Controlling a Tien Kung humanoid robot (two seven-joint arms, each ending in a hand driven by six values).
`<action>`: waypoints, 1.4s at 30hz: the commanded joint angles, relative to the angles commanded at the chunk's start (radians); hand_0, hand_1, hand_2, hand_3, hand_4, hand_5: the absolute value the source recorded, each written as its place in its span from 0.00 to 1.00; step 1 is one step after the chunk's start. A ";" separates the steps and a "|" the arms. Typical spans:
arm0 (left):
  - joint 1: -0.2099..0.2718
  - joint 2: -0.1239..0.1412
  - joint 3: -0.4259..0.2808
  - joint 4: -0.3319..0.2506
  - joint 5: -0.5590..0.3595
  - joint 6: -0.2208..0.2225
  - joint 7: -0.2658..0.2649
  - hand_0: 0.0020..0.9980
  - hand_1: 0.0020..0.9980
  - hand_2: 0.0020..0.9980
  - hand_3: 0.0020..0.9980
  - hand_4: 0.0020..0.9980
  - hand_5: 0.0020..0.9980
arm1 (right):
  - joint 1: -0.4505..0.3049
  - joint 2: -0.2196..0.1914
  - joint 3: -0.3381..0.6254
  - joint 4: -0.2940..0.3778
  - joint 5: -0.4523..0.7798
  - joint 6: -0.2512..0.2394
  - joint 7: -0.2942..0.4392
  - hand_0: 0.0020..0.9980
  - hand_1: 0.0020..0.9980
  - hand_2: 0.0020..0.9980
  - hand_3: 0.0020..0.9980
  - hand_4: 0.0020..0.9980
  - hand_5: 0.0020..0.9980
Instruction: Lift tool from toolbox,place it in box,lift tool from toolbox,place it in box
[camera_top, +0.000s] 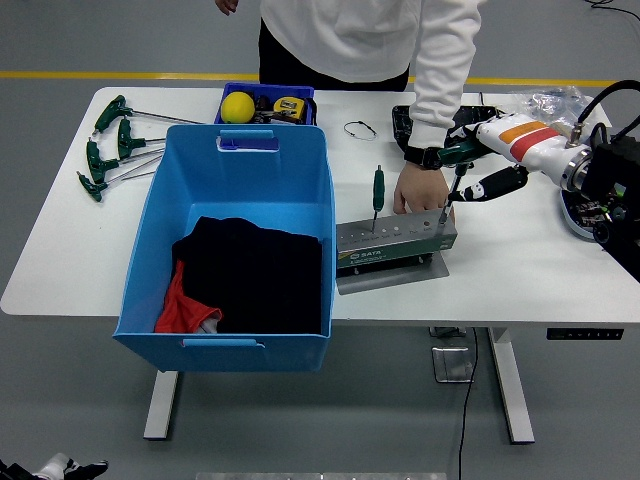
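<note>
Currently the blue box (228, 245) occupies the surface (520, 270) left; the toolbox (395, 246) stands right, steadied by a person's hand (420, 187). Right hand (480, 165) fingers (497, 184) bracket, unclamped, the rigid, light right tool (455, 170); grip its green handle.

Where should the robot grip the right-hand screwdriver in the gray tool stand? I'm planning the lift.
Grip the green handle of the right screwdriver, coming from the right, where the right hand already is. Its shaft sits in the gray tool stand, and the person's hand blocks the left.
</note>
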 joint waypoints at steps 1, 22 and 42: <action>-0.001 0.000 0.002 0.000 -0.002 0.000 0.000 0.69 0.66 0.68 0.63 0.66 0.67 | 0.001 0.001 -0.002 -0.002 0.004 -0.007 0.000 0.67 0.56 0.56 0.66 1.00 0.65; -0.014 0.001 0.026 0.000 -0.030 0.005 -0.006 0.69 0.66 0.68 0.63 0.66 0.67 | 0.020 0.016 -0.035 -0.063 0.031 -0.030 0.016 0.41 0.40 0.38 0.48 1.00 0.69; -0.021 0.001 0.032 0.000 -0.036 0.010 -0.008 0.69 0.66 0.68 0.63 0.66 0.67 | 0.023 0.023 -0.044 -0.074 0.042 -0.063 0.035 0.24 0.18 0.19 0.20 1.00 0.72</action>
